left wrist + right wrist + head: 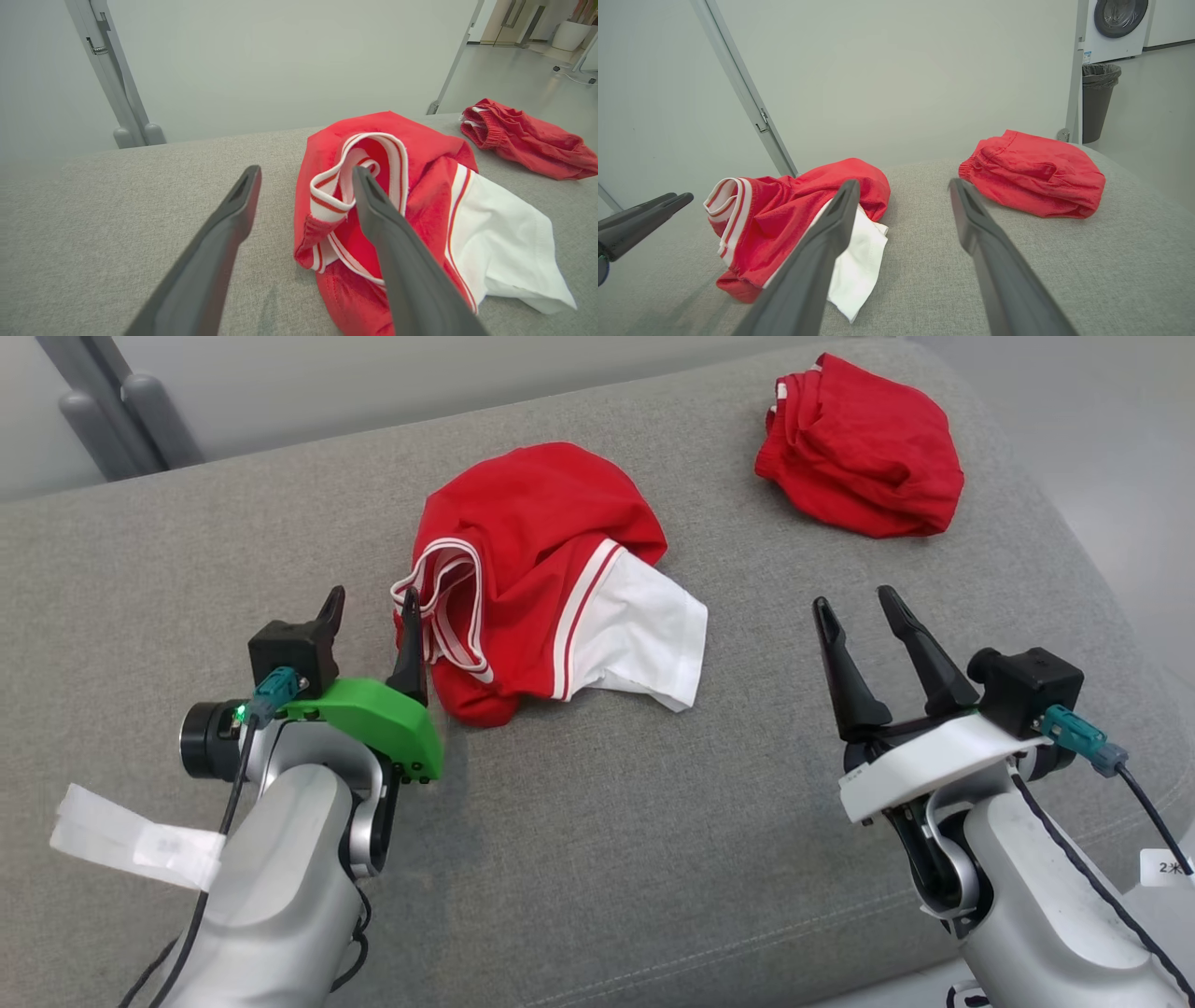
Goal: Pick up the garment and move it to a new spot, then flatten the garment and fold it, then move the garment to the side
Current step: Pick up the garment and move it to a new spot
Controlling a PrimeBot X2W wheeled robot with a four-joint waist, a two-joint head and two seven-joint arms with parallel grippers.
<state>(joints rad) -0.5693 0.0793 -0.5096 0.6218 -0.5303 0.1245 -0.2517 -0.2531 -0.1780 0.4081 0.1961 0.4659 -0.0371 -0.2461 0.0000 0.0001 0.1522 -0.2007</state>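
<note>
A crumpled red garment (532, 551) with white striped trim and a white panel lies in the middle of the grey cushion (597, 859); it also shows in the left wrist view (420, 196) and the right wrist view (784, 219). My left gripper (372, 600) stands open at the garment's left edge, its right finger just short of the striped trim (336, 196), nothing held between the fingers. My right gripper (854, 597) stands open to the right of the garment, apart from it, over bare cushion.
A second red garment (864, 448) lies bunched at the cushion's far right corner (1031, 175). Grey posts (121, 415) rise behind the cushion on the left. Floor drops away past the right edge, with a bin (1097, 100) and washing machine (1115, 25) beyond.
</note>
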